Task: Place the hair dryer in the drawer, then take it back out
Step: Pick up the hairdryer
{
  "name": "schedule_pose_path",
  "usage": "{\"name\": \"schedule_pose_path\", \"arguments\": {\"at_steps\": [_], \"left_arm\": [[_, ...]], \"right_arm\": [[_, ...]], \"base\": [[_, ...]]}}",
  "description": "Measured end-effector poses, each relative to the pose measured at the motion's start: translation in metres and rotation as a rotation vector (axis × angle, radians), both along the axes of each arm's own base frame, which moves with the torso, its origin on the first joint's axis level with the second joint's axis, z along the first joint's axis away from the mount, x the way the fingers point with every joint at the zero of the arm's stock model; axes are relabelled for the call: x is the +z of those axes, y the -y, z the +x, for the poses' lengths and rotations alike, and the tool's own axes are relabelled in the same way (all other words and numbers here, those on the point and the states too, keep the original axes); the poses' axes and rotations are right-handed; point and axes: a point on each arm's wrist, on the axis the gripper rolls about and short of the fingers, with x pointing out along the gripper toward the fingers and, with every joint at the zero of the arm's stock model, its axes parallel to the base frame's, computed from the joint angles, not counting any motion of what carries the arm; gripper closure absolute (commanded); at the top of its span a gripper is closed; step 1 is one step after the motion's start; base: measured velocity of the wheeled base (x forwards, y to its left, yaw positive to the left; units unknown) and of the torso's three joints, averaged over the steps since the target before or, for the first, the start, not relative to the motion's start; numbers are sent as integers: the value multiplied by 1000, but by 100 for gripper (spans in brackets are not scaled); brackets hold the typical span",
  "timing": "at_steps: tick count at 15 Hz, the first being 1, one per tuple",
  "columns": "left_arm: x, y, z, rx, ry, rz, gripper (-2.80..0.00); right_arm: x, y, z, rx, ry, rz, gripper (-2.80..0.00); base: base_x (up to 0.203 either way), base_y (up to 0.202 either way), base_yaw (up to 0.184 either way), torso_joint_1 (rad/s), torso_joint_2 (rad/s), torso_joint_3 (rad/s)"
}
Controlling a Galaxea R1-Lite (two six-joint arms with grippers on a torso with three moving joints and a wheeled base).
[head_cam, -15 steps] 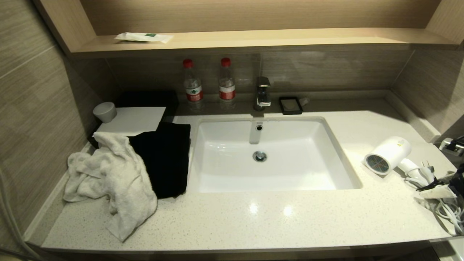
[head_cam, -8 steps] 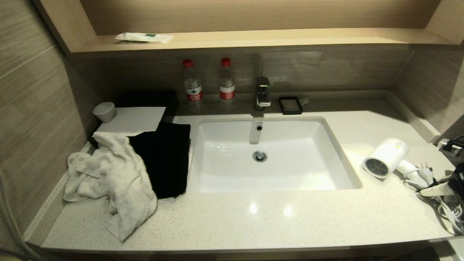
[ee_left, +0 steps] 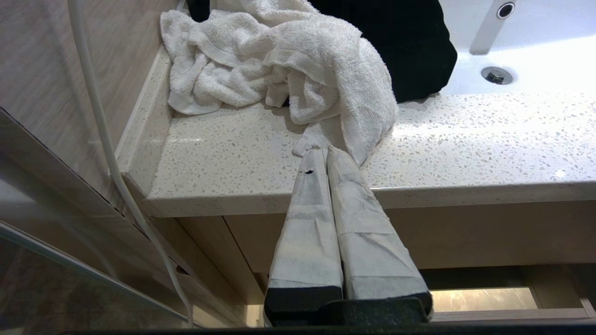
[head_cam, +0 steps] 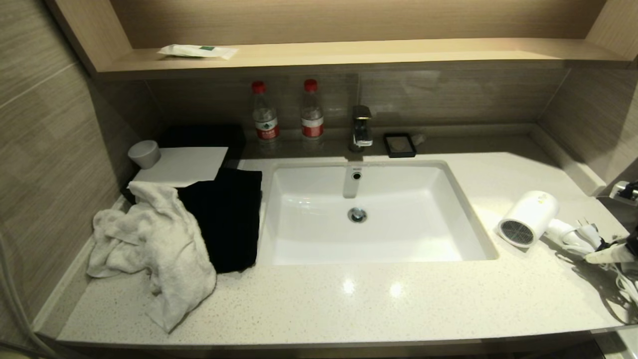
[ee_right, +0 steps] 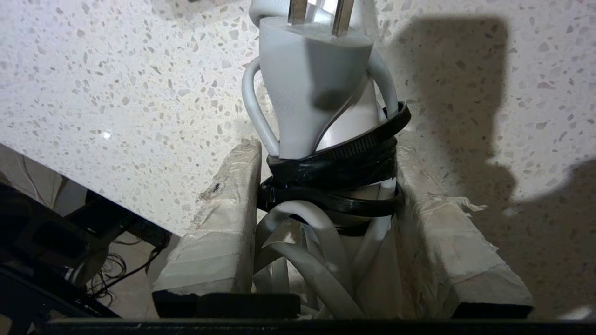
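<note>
Hair dryer [head_cam: 529, 218] lying on worktop [head_cam: 379, 304] at sink's 3 o'clock. Right gripper [ee_right: 326, 195] jaws clamped on handle with bundled cord and plug. Likely light, slick plastic; cord floppy. Left gripper [ee_left: 326, 153] jaws together.

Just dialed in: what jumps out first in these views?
The white hair dryer lies on the counter right of the sink, grille facing the basin. The right gripper is closed around its handle and bundled cord. On the counter's left, a crumpled white towel lies beside a black cloth.
</note>
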Motion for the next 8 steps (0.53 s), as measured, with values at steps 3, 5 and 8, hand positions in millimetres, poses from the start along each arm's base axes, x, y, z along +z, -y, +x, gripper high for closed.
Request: {"name": "schedule_pose_path", "arguments": {"at_steps": [3, 5, 8], "left_arm": [[0, 0, 0, 0, 0, 0, 0], [0, 0, 0, 0, 0, 0, 0], [0, 0, 0, 0, 0, 1, 0]], "right_arm": [[13, -7, -9, -37, -9, 13, 0], [23, -10, -12, -42, 16, -3, 0], [35, -14, -19, -43, 48, -28, 0]], "base": [[0, 0, 0, 0, 0, 0], [0, 0, 0, 0, 0, 0], [0, 0, 0, 0, 0, 0]]}}
